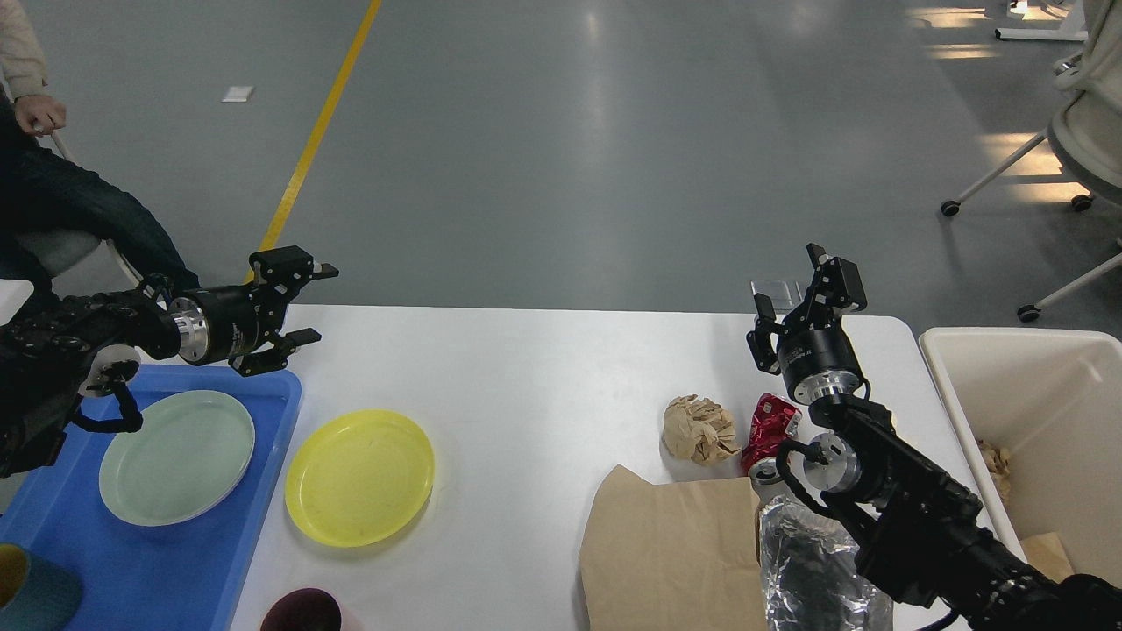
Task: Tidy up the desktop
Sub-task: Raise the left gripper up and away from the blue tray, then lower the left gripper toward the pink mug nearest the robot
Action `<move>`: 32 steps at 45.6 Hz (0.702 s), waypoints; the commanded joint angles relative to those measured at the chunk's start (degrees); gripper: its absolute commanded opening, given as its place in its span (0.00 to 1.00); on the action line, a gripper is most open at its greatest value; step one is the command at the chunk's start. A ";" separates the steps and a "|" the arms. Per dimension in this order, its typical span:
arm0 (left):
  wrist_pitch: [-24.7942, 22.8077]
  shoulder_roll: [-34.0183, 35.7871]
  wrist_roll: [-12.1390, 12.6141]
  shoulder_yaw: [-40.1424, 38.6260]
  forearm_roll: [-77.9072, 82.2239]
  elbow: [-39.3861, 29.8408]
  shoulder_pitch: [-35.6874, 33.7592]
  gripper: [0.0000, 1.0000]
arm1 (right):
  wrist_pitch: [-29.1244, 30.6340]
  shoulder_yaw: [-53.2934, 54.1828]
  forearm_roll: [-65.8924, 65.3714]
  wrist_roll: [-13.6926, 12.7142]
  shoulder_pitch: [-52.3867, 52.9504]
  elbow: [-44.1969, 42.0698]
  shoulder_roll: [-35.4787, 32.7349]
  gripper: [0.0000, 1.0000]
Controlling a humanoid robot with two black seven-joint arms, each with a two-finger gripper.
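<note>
The white desktop (526,386) fills the lower part of the head view. My left gripper (311,302) is open and empty, pointing right above the far corner of the blue tray (202,561). A pale green plate (175,456) lies in the tray. A yellow plate (359,478) lies on the desktop beside the tray. My right gripper (793,280) is open and empty above the far right of the desktop. Below it lie a crumpled brown paper ball (699,428), a crushed red can (771,431), a flat brown paper bag (671,552) and crumpled silver foil (815,570).
A cream-white bin (1052,386) with paper scraps stands right of the desktop. A dark maroon cup (302,611) sits at the front edge. A teal cup (35,596) is at the tray's front left. A seated person (53,193) is at far left; office chairs at far right.
</note>
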 commanded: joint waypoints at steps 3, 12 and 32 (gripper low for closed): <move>0.00 -0.30 -0.09 12.54 0.20 0.08 -4.44 0.97 | 0.00 -0.01 -0.02 0.00 0.00 0.01 0.00 1.00; -0.09 -1.53 -0.09 22.20 0.29 -0.01 -7.69 0.97 | 0.00 -0.01 -0.02 0.00 0.00 0.01 -0.08 1.00; -15.27 -5.66 -0.27 50.76 3.01 -16.79 -26.84 0.97 | 0.00 -0.01 -0.02 0.00 0.00 -0.07 0.00 1.00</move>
